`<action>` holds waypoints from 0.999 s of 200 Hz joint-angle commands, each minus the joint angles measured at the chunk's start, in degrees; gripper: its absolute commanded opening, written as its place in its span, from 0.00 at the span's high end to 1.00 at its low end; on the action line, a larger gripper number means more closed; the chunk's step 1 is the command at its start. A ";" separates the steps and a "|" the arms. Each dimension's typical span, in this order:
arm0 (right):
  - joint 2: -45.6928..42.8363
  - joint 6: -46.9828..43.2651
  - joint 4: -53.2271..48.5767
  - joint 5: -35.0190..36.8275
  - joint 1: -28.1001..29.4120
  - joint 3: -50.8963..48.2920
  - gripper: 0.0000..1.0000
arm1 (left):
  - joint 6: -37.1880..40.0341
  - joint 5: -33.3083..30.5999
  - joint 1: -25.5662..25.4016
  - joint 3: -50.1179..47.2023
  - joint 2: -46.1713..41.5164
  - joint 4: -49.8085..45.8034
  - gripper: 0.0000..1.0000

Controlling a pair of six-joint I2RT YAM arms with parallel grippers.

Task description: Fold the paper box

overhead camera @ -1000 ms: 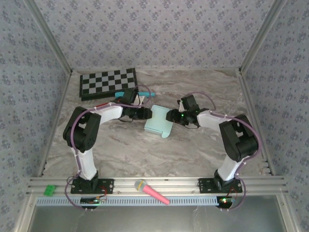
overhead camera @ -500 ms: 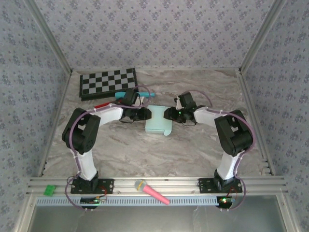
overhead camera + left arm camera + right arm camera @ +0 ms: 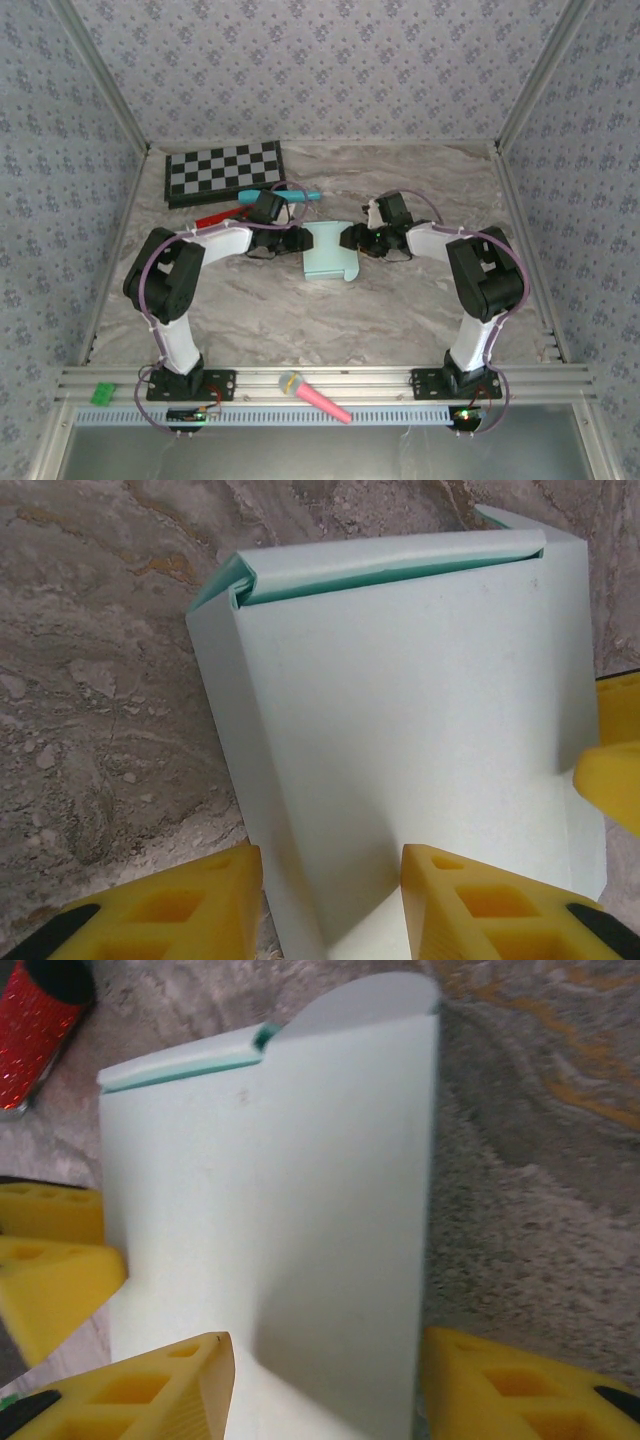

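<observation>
The paper box [image 3: 328, 256] lies mid-table with its long axis running from the far edge toward the near edge. I bracket its far end, left gripper [image 3: 303, 240] on its left flank and right gripper [image 3: 349, 238] on its right, both equally near. Each jaw stands part-spread astride a folded wall, but I cannot tell whether either pinches. Since a second ago the box has squared up and my right arm has drawn leftward.
</observation>
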 commanded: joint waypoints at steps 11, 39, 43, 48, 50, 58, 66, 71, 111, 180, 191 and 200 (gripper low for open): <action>0.42 -1.48 1.97 -5.45 -0.15 -0.66 0.47 | -0.92 2.37 0.31 -0.88 -1.47 2.30 0.60; 1.54 -1.01 3.29 -8.06 -0.21 -0.05 0.48 | -1.16 2.53 0.28 -1.36 -1.66 2.91 0.64; 1.64 -0.90 3.43 -8.30 -0.18 0.05 0.48 | -1.19 2.55 0.31 -1.34 -1.66 2.92 0.64; 1.65 -0.71 3.69 -8.49 -0.20 0.04 0.49 | -1.21 2.52 0.30 -1.34 -1.66 3.00 0.64; 1.65 -0.73 3.83 -8.61 -0.22 0.06 0.49 | -1.22 2.54 0.29 -1.34 -1.66 2.98 0.64; 1.49 -0.44 4.37 -8.91 -0.22 0.04 0.49 | -1.34 2.68 0.27 -1.42 -1.57 3.22 0.64; 1.10 -0.29 4.78 -9.15 -0.06 -0.01 0.49 | -1.33 2.96 0.31 -1.61 -1.57 3.61 0.63; 0.70 -0.27 4.95 -9.06 -0.07 -0.06 0.50 | -1.43 3.14 0.33 -1.61 -1.57 3.91 0.63; -4.25 -1.47 5.03 -7.51 0.30 -0.88 0.50 | -1.60 4.97 0.26 -1.78 -1.42 5.82 0.60; -8.16 -3.25 2.00 -6.60 1.24 0.61 0.49 | -2.40 7.41 0.22 -1.90 -0.96 9.19 0.54; -8.68 -3.76 1.29 -6.34 1.59 0.82 0.49 | -2.40 7.06 0.32 -1.95 -1.00 9.16 0.54; -8.97 -4.07 0.70 -6.10 1.92 1.08 0.49 | -2.40 6.47 0.33 -1.88 -1.13 9.16 0.53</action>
